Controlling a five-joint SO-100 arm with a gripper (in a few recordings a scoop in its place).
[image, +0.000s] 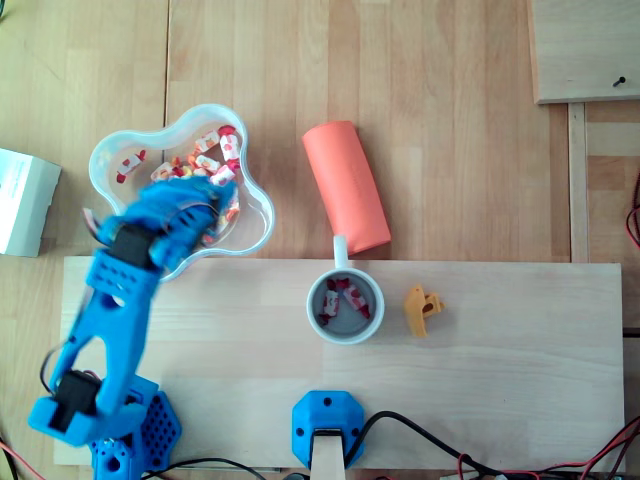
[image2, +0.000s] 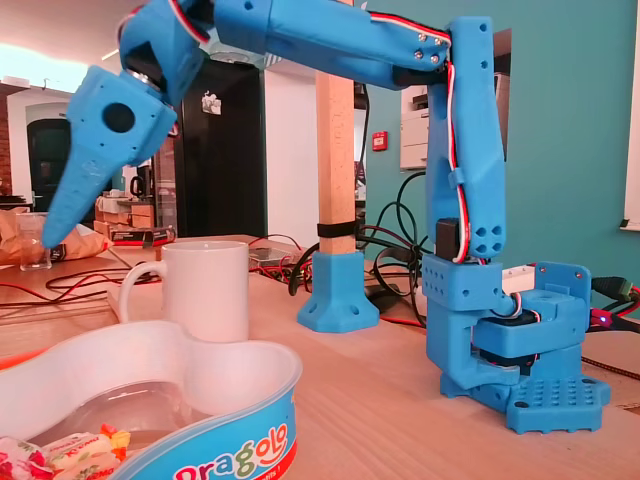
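Note:
My blue gripper (image: 222, 182) hangs over a white, wavy-edged bowl (image: 110, 150) that holds several wrapped candies (image: 208, 142). In the fixed view the gripper (image2: 55, 232) points down, well above the bowl (image2: 235, 395), and its fingers are partly open with nothing seen between them. A few candies (image2: 60, 450) lie at the bowl's near side. A white mug (image: 345, 308) with several candies inside stands to the right of the bowl, also seen in the fixed view (image2: 205, 288).
An orange cylinder (image: 346, 198) lies just behind the mug. A small yellow piece (image: 423, 310) sits right of the mug. A white box (image: 24, 202) is at the left edge. A blue-footed wooden post (image: 327, 428) stands at the board's front.

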